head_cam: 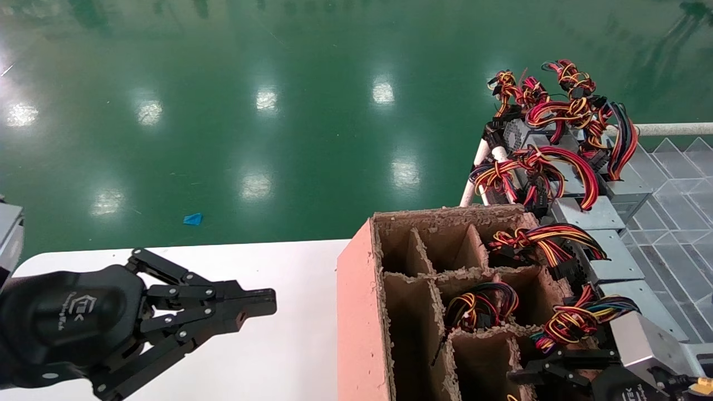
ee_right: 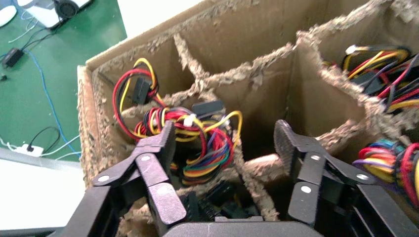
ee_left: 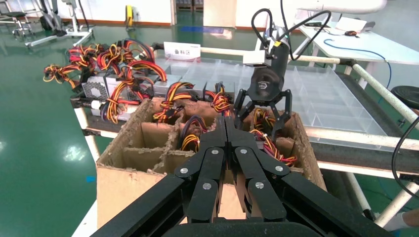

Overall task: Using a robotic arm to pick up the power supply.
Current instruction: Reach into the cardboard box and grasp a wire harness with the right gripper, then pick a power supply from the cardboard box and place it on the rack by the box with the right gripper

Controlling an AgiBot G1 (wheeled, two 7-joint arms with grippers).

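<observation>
Two claws show here, and only one is at work. The left claw (head_cam: 245, 312) hangs idle over the white surface (head_cam: 289, 345), its fingers pressed together and holding nothing, well apart from the cardboard box (head_cam: 356, 312) that stands just ahead of its tips. Further right, the right claw (ee_right: 227, 148) hovers above the box's near corner, spread wide and empty, its two fingertips (ee_right: 165, 136) straddling a frayed divider (ee_right: 247, 168). The power supply (ee_right: 217, 200) it appears to be after sits down in the cell beneath it, mostly buried under its own bundle of coloured cables (ee_right: 197, 143), so little of the casing can be seen. The main risk, by this reading, is that a straight descent lands one finger on the divider edge or in the neighbouring cell, crushing cardboard instead of gripping metal. A second risk is that the claw closes on loose wires alone, which could slip or drag the unit askew and snag the ragged walls on the lift.
</observation>
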